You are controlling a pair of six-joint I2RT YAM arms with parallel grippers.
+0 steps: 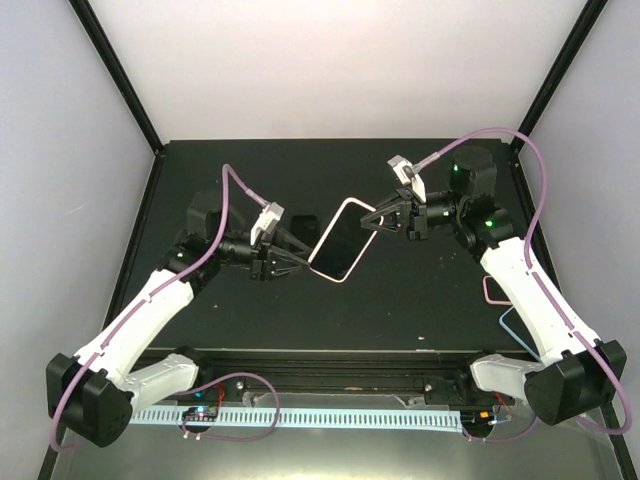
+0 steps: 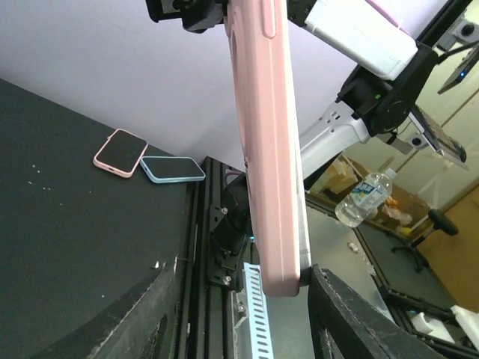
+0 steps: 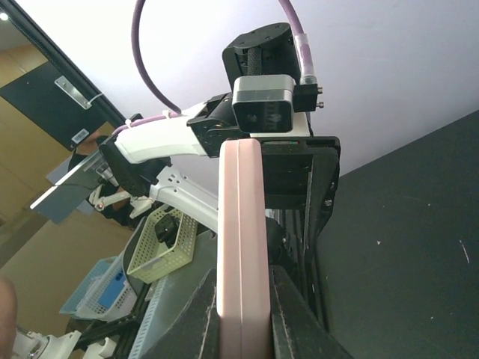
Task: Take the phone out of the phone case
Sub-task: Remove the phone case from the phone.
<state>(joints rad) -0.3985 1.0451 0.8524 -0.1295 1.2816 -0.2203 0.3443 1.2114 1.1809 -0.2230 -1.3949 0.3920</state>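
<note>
Top external view is showing the phone (image 1: 338, 243) hanging in the air over the middle of the black table (image 1: 420, 310), screen up and tilted, between the two arms. It is sitting fully inside the pink phone case (image 2: 266, 149); no corner is looking peeled.

The right gripper (image 1: 375, 222) is pinching the far-right end of the cased phone, jaws clamped together on the pink phone case, front and back. The right wrist view is confirming it: pink edge squeezed between both fingers (image 3: 202, 321).

The left gripper (image 1: 305, 262) is sitting at the near-left end. Its fingers (image 2: 150, 321) are standing apart on either side of the case edge, with a clear gap on one side, so not gripping.

A spare pink phone (image 2: 120, 152) and a blue case (image 2: 174, 169) are lying flat, touching each other, at the near right edge of the table.

Handling, as a judgement:
- The phone is looking stiff, light and breakable at the glass.
- The case is looking soft, matte and bendy, likely grippy.
- Best hold is probably the case lip at a corner, peeling it back off the phone.
- The right pinch is crossing both case and phone, so it is likely locking them together; a slip would mean a drop onto the table.
</note>
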